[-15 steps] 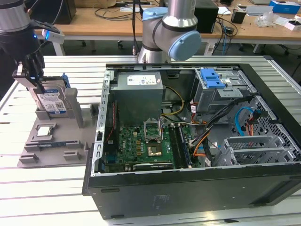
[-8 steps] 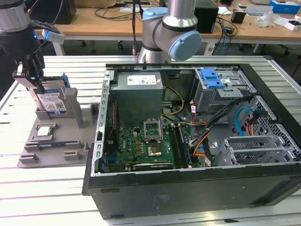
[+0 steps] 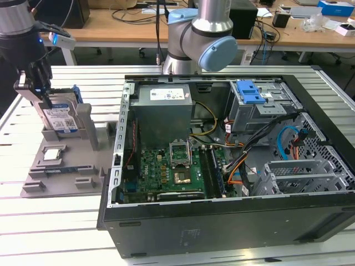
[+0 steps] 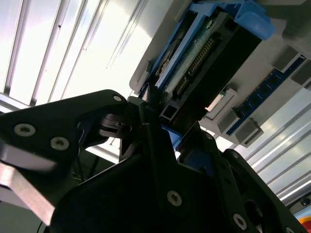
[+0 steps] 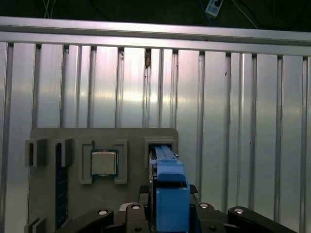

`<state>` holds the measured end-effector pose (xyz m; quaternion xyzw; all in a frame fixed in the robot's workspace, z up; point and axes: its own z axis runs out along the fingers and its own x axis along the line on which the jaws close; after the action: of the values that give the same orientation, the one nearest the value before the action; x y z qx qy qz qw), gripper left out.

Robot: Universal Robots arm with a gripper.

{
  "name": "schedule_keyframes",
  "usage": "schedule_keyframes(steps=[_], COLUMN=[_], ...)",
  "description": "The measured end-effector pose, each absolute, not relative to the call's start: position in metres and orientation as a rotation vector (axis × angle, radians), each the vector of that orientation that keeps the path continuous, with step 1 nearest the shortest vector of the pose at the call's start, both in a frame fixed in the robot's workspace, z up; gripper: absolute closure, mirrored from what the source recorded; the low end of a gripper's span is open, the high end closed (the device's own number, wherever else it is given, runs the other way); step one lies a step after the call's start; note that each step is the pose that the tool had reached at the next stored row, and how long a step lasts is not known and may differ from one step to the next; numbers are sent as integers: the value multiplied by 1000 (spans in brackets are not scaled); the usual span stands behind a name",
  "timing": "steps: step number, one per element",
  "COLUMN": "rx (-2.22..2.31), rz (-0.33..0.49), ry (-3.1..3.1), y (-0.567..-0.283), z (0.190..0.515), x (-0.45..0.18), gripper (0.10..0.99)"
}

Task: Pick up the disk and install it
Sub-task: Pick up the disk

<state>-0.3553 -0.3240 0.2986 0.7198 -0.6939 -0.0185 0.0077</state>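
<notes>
The disk (image 3: 60,117), silver-grey with a blue-and-white label and blue rails, stands on edge in a slot of the grey holder tray (image 3: 61,174) at the exterior view's left. My gripper (image 3: 37,88) comes down on its upper edge, with the black fingers shut against both faces. In the first wrist view the disk's blue rail (image 5: 168,182) runs from between my fingers (image 5: 141,211) to the tray slot. The second wrist view shows the disk's connector end (image 4: 206,56) clamped at my gripper (image 4: 158,119).
A small square CPU chip (image 3: 52,154) lies in a tray pocket in front of the disk. The open computer case (image 3: 222,149) fills the middle and right, with a grey power-supply box (image 3: 163,105) and a drive bay with a blue latch (image 3: 251,91). The ribbed metal table (image 3: 55,221) surrounds them.
</notes>
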Motion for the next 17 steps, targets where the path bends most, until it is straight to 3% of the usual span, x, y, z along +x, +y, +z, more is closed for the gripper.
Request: schedule_keyframes(steps=[17], rx=[2250], rz=[-58], ry=[-2169], y=[-323], z=[337], x=[-355], gripper=[718])
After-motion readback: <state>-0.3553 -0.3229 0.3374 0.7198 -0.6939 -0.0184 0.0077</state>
